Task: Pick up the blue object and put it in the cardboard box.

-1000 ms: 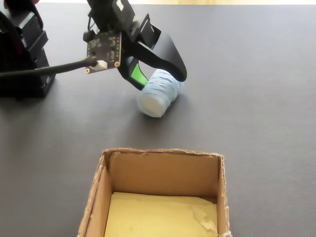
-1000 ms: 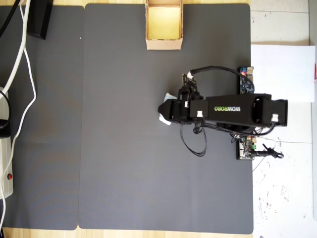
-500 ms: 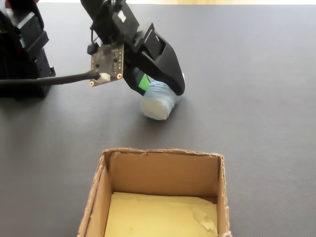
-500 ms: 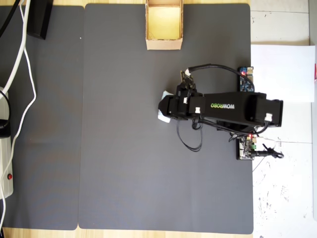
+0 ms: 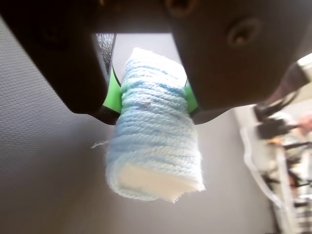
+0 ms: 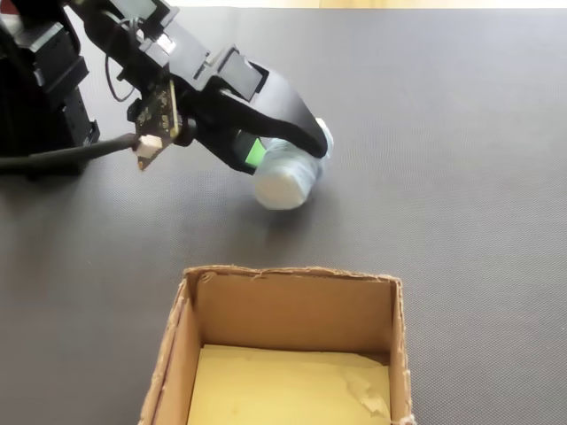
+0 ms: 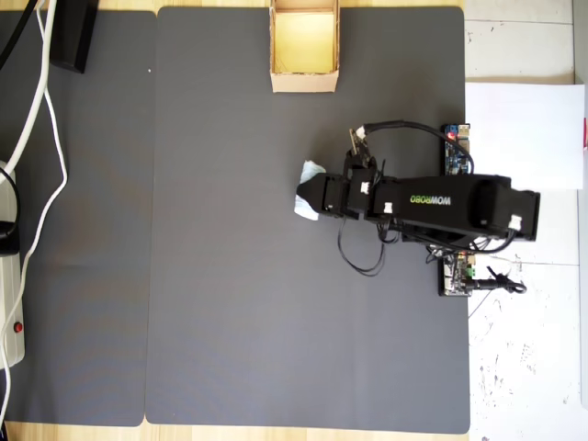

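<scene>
the blue object is a pale ribbed roll clamped between the two green-lined jaws of the tool; the wrist view shows a green pad pressed against each side of it, with the roll's flat whitish end projecting past the jaws. in the fixed view the roll sits low at the dark mat, with the tool closed over its top; whether it touches the mat cannot be told. in the overhead view the roll lies near the middle of the surface, slightly toward the right edge, at the tip of the arm, which reaches in from the right edge. the cardboard box stands open-topped at the top edge of the surface in that view, well apart from the roll. white cables run along the left edge.
</scene>
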